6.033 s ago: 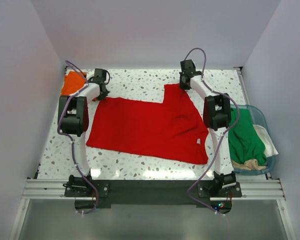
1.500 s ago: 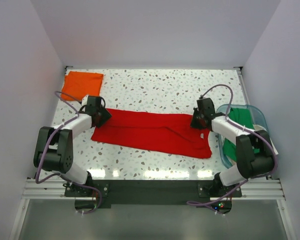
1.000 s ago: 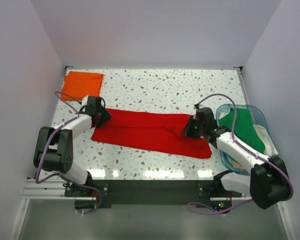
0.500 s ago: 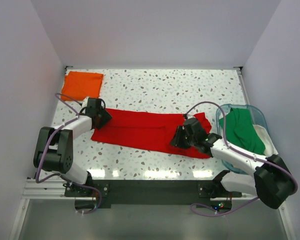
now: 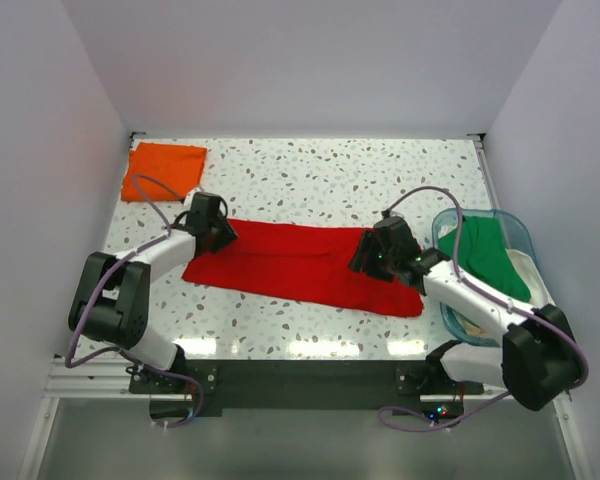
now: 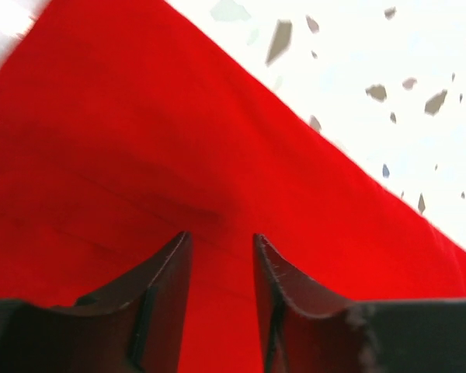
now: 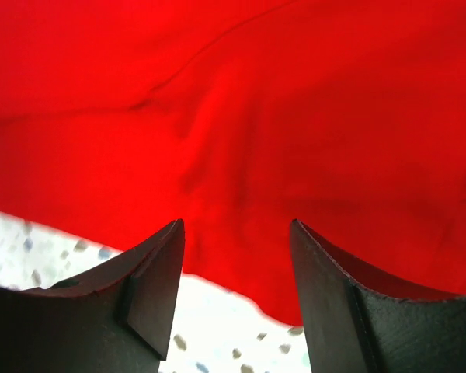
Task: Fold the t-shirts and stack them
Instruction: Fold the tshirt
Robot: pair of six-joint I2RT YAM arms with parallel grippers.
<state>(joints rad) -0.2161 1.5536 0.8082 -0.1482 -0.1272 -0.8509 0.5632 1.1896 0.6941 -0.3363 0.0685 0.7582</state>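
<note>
The red t-shirt (image 5: 295,265) lies folded into a long band across the middle of the table. My left gripper (image 5: 218,226) hovers over its left end, fingers a little apart, with flat red cloth (image 6: 140,116) under them and nothing between. My right gripper (image 5: 372,256) is over the band's right part, partly open above red cloth (image 7: 295,93) near its edge. The orange t-shirt (image 5: 163,170) lies folded at the back left corner. The green t-shirt (image 5: 485,260) sits bunched in the teal tub (image 5: 515,228) on the right.
The speckled white table (image 5: 310,170) is walled on three sides. The tub stands against the right wall and also holds pale cloth (image 5: 535,282). Both arms' cables loop above the table near the shirt's ends.
My right gripper has opened, let go of the red shirt's right end and swung left then back over it. My left gripper slid right onto the shirt's left end and its fingers opened a little.
</note>
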